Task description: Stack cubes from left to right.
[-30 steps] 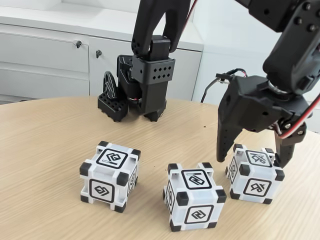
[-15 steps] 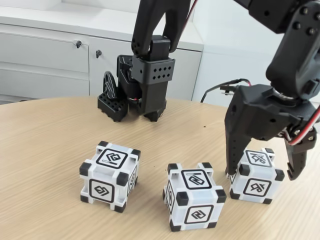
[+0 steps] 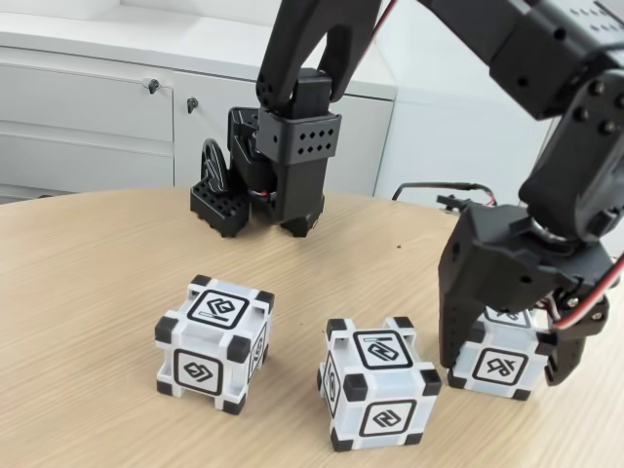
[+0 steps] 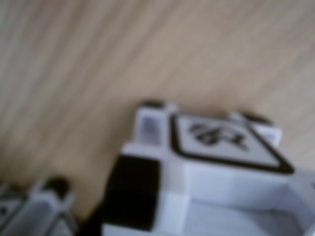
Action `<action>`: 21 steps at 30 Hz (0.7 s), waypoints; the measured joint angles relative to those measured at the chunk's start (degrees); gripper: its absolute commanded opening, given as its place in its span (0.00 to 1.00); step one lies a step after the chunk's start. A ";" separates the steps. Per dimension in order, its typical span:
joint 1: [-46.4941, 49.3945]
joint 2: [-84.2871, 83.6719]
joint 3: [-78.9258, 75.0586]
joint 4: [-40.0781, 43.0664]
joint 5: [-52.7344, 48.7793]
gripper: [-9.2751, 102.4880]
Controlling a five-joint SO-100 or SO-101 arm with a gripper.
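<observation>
Wooden table [image 3: 88,292] bearing three cubes [image 3: 213,342]

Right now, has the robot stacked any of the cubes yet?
Not yet. All three cubes sit apart on the table: left cube, middle cube, right cube. In hand: the gripper straddles the right cube, one finger on each side. Lifting and all the stacking are left.

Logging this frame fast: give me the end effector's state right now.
End effector: closed, fingers down on either side of the right cube in the fixed view; shut on it.
</observation>
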 measured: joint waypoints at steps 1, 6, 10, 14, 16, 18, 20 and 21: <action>0.00 0.09 -0.18 0.18 0.09 0.29; 0.00 0.00 -0.35 0.70 0.26 0.29; -0.44 0.00 -0.35 0.88 0.53 0.26; -1.67 0.00 -0.44 0.88 2.90 0.21; -1.93 0.00 -0.44 0.97 5.01 0.20; -1.93 0.00 -0.53 1.05 7.21 0.20; -1.93 0.18 -0.53 1.05 8.70 0.20; -1.93 0.44 -0.44 1.05 9.58 0.20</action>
